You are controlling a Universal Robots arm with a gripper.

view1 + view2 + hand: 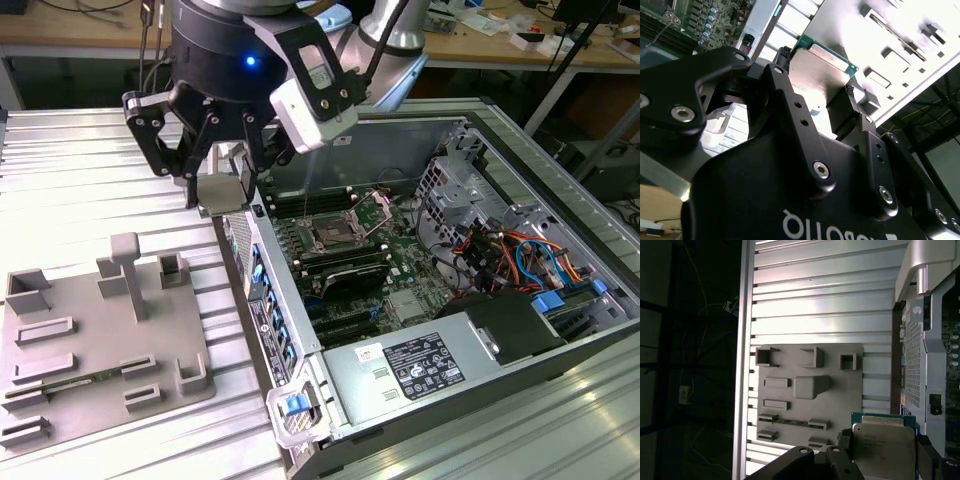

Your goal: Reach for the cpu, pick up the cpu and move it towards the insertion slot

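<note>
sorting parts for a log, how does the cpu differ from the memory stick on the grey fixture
The cpu is a square chip with a silvery metal face; the memory stick is long, thin and green. The cpu is held in the hand, lifted above the table beside the computer case; the memory stick stands on edge in the grey fixture. Both have green board edges.

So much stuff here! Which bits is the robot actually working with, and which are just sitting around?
In use:
- claw, shut on the cpu
- cpu, held above the computer case's edge
- socket on the board, clamp plate open

Lying about:
- grey fixture
- green memory stick in the fixture
- coloured cables
- power supply
</note>
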